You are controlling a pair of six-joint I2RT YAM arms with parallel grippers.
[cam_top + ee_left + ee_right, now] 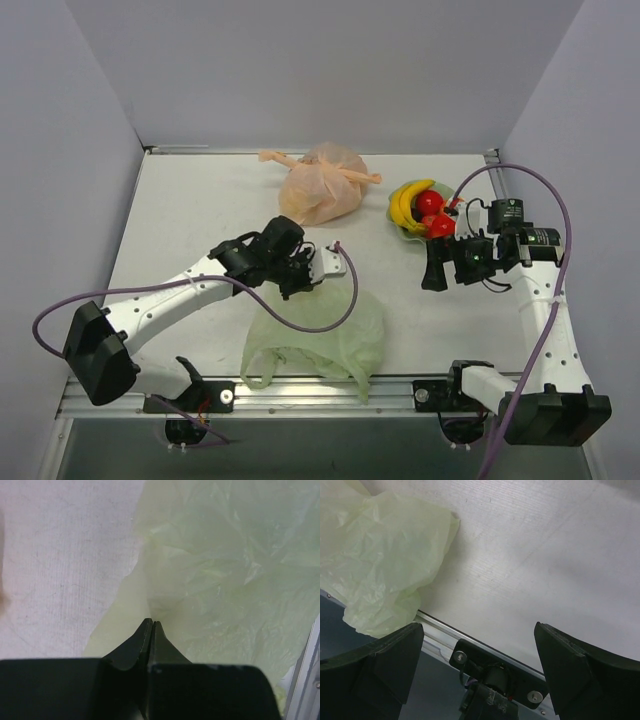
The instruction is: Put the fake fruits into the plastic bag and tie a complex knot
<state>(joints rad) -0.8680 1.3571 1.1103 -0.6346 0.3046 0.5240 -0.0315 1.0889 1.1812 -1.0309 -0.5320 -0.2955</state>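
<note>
On a white table (180,220), the pale green plastic bag (320,335) lies crumpled at the near edge; the fake fruits (420,210) sit well apart in a dish (399,226) at far right. The left gripper (151,624) is pinched together on the bag's far edge, while the right gripper (479,630) is spread wide and empty near the fruit. Opening the bag seems in hand; next, its mouth likely needs lifting open
</note>
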